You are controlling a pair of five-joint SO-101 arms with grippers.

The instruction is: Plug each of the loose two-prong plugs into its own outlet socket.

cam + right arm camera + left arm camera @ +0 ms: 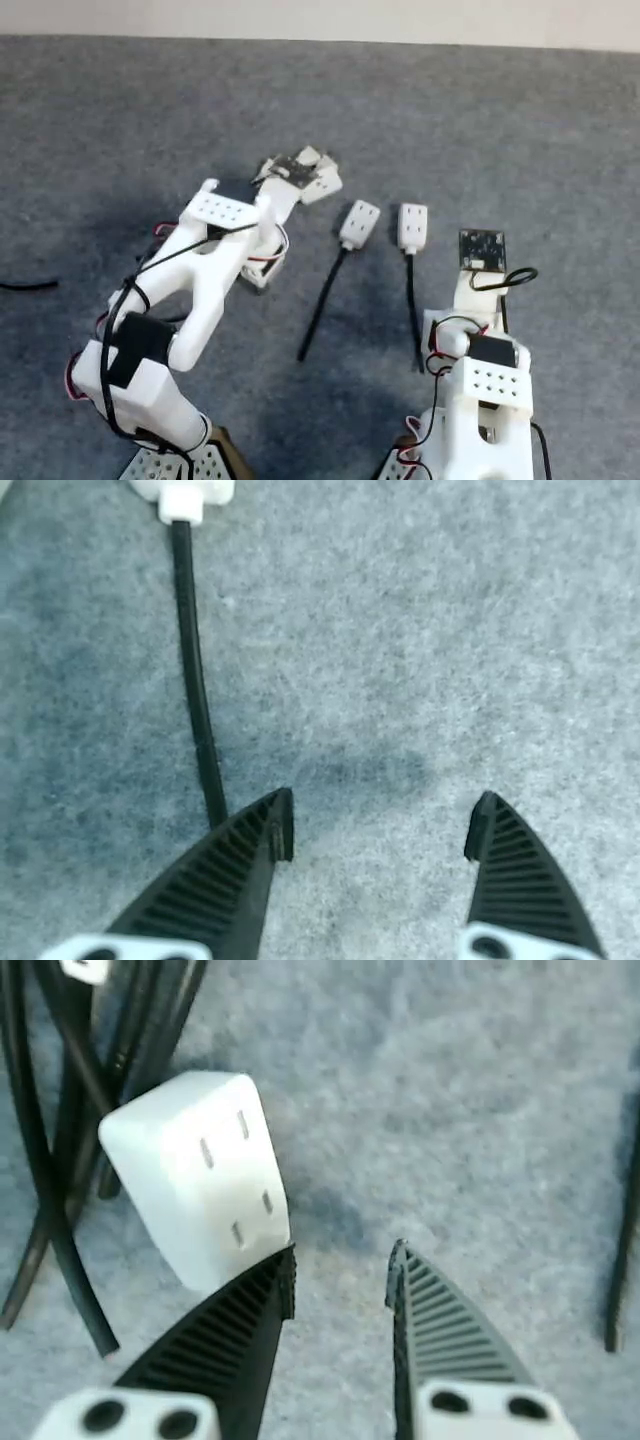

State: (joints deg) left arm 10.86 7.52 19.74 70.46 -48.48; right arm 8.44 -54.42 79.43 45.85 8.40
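The high camera looks down on the grey carpet (520, 120) from behind both arms (190, 300). Both wrist cameras hang close above it, facing down; right and high views share a black cord (195, 680).

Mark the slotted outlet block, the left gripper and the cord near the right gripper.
slotted outlet block (200, 1175), left wrist view, on its slotted face.
left gripper (342, 1255), left wrist view, midway between fingertips.
black cord (196, 680), right wrist view, mid-length.
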